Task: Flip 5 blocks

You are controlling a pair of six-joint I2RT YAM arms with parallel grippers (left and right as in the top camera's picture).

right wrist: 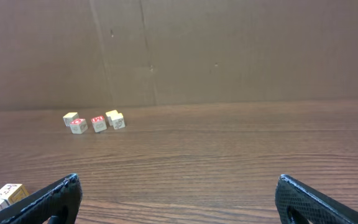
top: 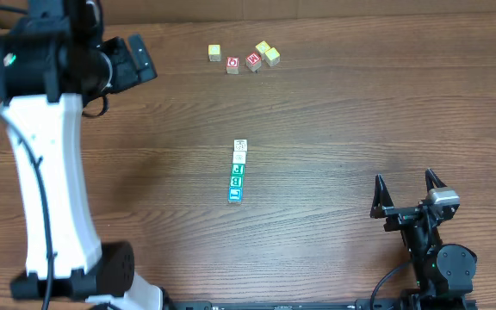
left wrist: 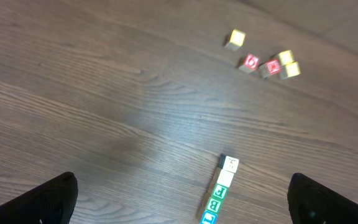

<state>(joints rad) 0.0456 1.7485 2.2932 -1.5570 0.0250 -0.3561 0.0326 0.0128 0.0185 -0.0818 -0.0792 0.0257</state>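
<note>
Wooden bench with wide room around five blocks in a central row, left claw raised at 10 o'clock, right claw at 4 o'clock, both spread wide, empty.

Only one letter I can read for sure: a green "B" on the green-printed block touching the blue-printed block, on its far side. Marks on the blue-printed block, the whitish blocks and the red-faced cubes are too small for me to read.

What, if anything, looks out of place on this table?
Nothing looks damaged or spilled. The five blocks stand in a tidy central line; only the yellow and red cubes farther back lie scattered, some turned at angles.
</note>
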